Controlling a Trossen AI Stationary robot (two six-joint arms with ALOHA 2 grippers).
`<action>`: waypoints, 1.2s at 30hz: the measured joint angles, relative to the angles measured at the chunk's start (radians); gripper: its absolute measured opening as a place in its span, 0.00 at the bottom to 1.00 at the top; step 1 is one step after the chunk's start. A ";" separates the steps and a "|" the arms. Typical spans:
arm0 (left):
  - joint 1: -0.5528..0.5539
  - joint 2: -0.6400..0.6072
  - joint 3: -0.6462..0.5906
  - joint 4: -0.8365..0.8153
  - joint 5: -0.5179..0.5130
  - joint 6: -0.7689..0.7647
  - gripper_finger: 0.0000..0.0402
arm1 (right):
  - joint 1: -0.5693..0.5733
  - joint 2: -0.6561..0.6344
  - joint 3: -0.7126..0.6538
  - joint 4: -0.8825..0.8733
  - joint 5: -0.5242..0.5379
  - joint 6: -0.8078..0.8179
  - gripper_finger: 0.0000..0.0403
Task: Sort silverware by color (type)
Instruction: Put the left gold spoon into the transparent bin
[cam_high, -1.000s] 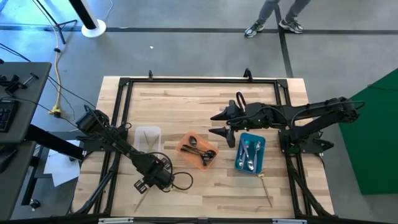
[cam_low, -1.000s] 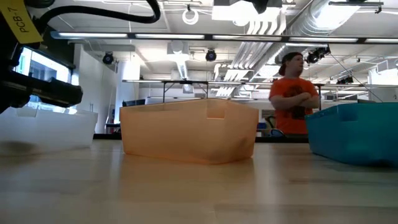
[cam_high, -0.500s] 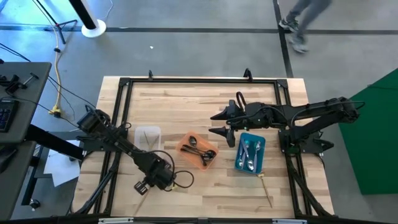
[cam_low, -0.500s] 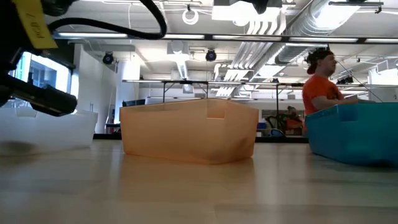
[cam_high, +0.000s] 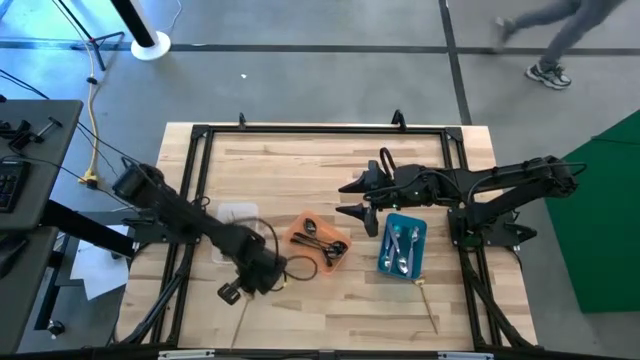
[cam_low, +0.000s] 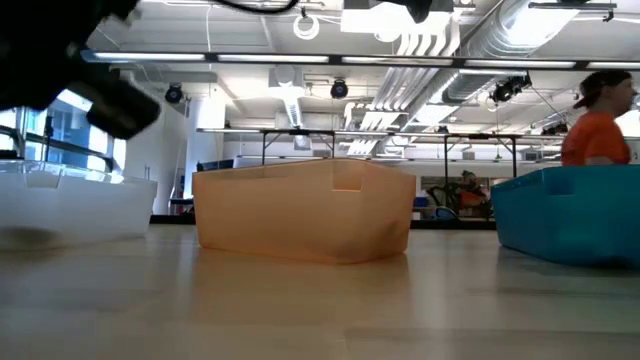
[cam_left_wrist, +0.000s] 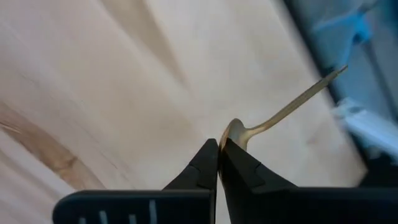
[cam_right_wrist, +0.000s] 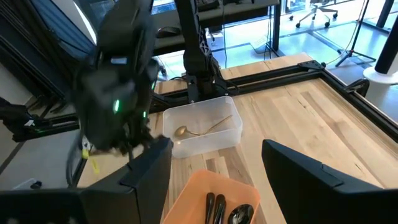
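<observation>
The left hand (cam_left_wrist: 219, 163) has its two dark fingers pressed together, pinching the bowl of a slim gold metal spoon (cam_left_wrist: 280, 113) whose thin handle sticks out past the fingertips, over the pale wooden counter (cam_high: 330, 315). In the high view this left hand (cam_high: 243, 286) sits near the counter's front edge, in front of the clear rectangular plastic tray (cam_high: 236, 214) and to the front-left of the orange rectangular tray (cam_high: 297, 235). Another gold spoon (cam_right_wrist: 198, 130) lies inside the clear tray. Dark black spoons (cam_high: 320, 244) lie in the orange tray, and shiny silver spoons (cam_high: 400, 250) lie in the blue rectangular tray (cam_high: 386, 262). The right hand (cam_high: 352, 199) hangs with fingers spread wide, empty, just behind the blue tray. One more gold spoon (cam_high: 426, 303) rests on the counter just in front of the blue tray.
</observation>
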 joint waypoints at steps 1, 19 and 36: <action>0.014 -0.032 0.000 0.000 0.019 -0.004 0.00 | 0.000 0.000 0.000 0.000 0.000 -0.001 0.59; 0.391 -0.536 0.149 0.113 -0.390 -0.161 0.00 | 0.000 0.000 0.000 0.079 0.000 -0.027 0.59; 0.470 -0.767 0.022 0.263 -0.856 -0.213 0.00 | 0.000 0.000 0.000 0.237 0.002 -0.155 0.59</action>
